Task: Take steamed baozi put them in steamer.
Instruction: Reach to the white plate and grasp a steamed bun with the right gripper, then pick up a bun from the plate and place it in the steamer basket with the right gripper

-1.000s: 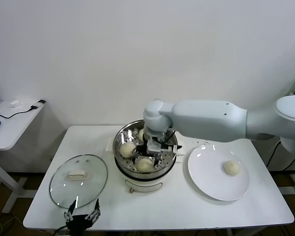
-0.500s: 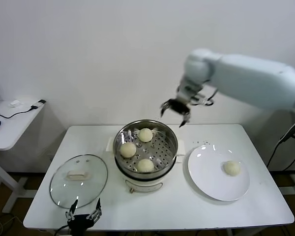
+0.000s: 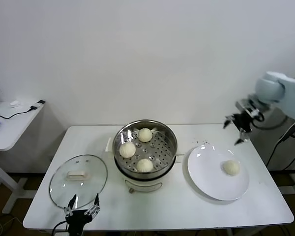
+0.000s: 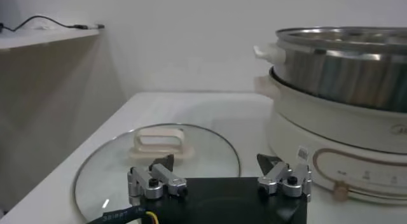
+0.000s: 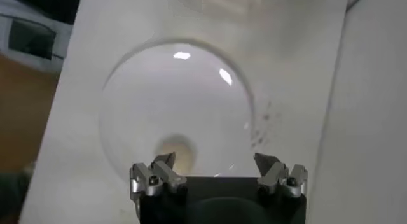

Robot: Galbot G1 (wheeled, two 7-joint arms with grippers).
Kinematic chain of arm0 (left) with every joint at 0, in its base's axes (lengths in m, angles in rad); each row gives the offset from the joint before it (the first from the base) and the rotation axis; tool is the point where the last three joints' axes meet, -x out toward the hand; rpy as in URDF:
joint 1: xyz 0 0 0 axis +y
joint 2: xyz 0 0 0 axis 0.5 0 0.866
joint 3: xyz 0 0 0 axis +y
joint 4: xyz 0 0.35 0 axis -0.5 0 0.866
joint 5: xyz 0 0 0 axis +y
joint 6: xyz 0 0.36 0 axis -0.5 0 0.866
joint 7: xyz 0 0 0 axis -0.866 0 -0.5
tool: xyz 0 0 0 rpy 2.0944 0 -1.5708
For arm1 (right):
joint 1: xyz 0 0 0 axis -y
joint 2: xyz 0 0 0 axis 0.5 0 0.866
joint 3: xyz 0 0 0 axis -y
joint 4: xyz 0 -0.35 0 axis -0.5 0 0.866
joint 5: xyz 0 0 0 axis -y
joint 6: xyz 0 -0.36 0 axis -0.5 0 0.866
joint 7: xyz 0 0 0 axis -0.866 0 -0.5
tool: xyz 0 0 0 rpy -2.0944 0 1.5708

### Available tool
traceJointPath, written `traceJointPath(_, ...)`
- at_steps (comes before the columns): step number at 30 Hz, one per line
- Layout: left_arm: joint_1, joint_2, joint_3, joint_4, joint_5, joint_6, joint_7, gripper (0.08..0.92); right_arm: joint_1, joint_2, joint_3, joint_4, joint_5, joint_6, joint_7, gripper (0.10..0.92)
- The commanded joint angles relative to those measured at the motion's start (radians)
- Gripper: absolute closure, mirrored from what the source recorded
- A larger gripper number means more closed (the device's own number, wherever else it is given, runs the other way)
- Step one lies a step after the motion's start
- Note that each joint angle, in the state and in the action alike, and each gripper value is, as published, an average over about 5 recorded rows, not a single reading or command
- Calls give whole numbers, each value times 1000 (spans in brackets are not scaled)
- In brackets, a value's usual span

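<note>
Lab-type test room, not a lived-in kitchen: plain white rectangular table [image 3: 187, 206] against bare white wall [image 3: 137, 59], white side desk [image 3: 10, 130] with black cable [image 3: 19, 112], one shiny stainless-steel steamer [image 3: 171, 147] on white electric base.

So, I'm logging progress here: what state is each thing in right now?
steamer: uncovered, three baozi inside.
baozi in the steamer: three, apart on the perforated floor.
last baozi: on the plate, not yet moved.
plate: holds one baozi.
glass lid: off, flat on the table.
right gripper: open, empty, above the plate.
left gripper: open, empty, parked by the lid.
</note>
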Motion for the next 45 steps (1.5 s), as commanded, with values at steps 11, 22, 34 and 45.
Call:
traceJointPath(11, 9, -17, 6, 19, 8, -24, 5, 177, -649, -45, 497, -186, -163, -188, 110, 203)
traceJointPath(22, 5, -23, 11, 26, 12, -24, 4, 177, -684, 45, 535, -257, -190, -191, 152, 203)
traceJointPath(34, 8, -26, 10, 20, 14, -21, 2, 177, -644, 82, 511, -254, -215, -187, 132, 272)
traceJointPath(45, 10, -24, 11, 9, 10, -9, -1, 177, -181, 7, 168, -19, -11, -193, 71, 372)
